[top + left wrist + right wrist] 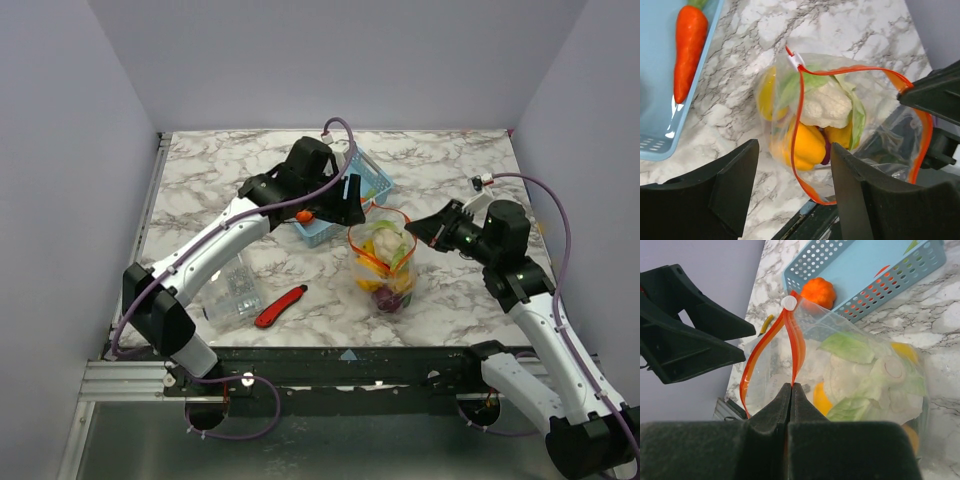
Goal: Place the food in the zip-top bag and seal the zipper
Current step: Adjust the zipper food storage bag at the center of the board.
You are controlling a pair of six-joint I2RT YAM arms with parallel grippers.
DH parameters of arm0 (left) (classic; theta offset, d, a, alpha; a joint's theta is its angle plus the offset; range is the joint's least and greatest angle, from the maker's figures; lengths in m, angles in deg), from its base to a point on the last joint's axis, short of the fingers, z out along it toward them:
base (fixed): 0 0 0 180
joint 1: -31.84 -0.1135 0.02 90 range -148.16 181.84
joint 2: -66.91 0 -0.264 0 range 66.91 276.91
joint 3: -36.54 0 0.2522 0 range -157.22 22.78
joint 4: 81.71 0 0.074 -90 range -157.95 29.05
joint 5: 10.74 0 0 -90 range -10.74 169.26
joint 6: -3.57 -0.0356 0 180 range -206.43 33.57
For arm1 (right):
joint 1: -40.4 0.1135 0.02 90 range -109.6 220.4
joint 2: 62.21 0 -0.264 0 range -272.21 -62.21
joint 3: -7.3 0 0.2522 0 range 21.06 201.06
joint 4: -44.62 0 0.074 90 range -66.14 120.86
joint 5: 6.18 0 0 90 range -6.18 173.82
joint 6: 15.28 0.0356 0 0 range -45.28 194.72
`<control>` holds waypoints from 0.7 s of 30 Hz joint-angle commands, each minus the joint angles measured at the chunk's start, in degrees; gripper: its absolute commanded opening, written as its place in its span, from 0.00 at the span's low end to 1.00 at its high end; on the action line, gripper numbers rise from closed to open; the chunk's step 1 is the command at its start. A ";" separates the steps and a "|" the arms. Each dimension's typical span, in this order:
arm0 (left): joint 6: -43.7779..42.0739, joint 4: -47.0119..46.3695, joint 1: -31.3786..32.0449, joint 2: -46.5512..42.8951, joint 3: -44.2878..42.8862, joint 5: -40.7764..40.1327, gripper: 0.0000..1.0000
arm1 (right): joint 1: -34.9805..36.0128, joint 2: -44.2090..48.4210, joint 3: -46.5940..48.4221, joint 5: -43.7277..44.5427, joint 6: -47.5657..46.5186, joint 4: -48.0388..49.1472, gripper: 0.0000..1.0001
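A: Nearest the lens: left gripper (795, 150), fingers spread wide, gripping nothing. Hanging over what?

B: Over the bag (875, 115), mouth gaping, centre of the left wrist frame. Off in the upper left corner, a carrot (689, 50) in the basket (655, 145), not yet bagged.

A: Lying which way?

B: Long axis up and down the frame, tip toward the bottom. Up and left of the fingers, well apart from the bag. Also a small orange pumpkin (819, 292) in the basket, top centre of the right wrist frame.

A: Inside the bag?

B: Cauliflower (825, 105) on top, yellow pepper (807, 145) under it, something purple lower down. Standing upright at the middle of the top view, just right of the basket, between both grippers.

A: And on the right?

B: Right gripper (791, 386), pressed together on the zipper (855, 67), pinching the strip below the white slider (788, 302) and propping the mouth open.

A: Nearer arm for the carrot, then?

B: Left, clearly. Probably a reach up-left and a squeeze across the carrot's narrow width. No sealing before that.
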 commanded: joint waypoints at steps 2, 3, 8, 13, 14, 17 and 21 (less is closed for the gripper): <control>-3.19 4.73 0.31 5.04 -3.28 -4.69 0.61 | 0.04 -0.44 0.10 -2.01 0.33 1.99 0.00; -3.11 4.37 0.43 5.65 -2.96 -3.67 0.60 | 0.07 -0.44 0.11 -2.09 0.29 1.92 0.00; -2.80 2.18 0.38 7.66 -2.17 3.68 0.42 | 0.03 -0.28 0.43 -1.68 -0.54 0.99 0.00; -2.15 -1.06 -0.81 8.72 -4.01 10.29 0.06 | 0.15 -0.64 -0.27 -5.07 0.92 3.58 0.00; -1.87 -2.24 -1.36 8.95 -4.71 11.88 0.03 | 0.17 -0.77 -0.63 -6.28 1.80 4.97 0.00; 0.01 -5.17 -2.77 10.17 -6.83 18.65 0.00 | 0.59 -1.22 -2.01 -9.19 5.03 9.82 0.00; 1.22 -6.55 -3.47 12.41 -9.20 25.73 0.00 | 4.55 -3.24 -1.87 -8.46 7.22 13.59 0.01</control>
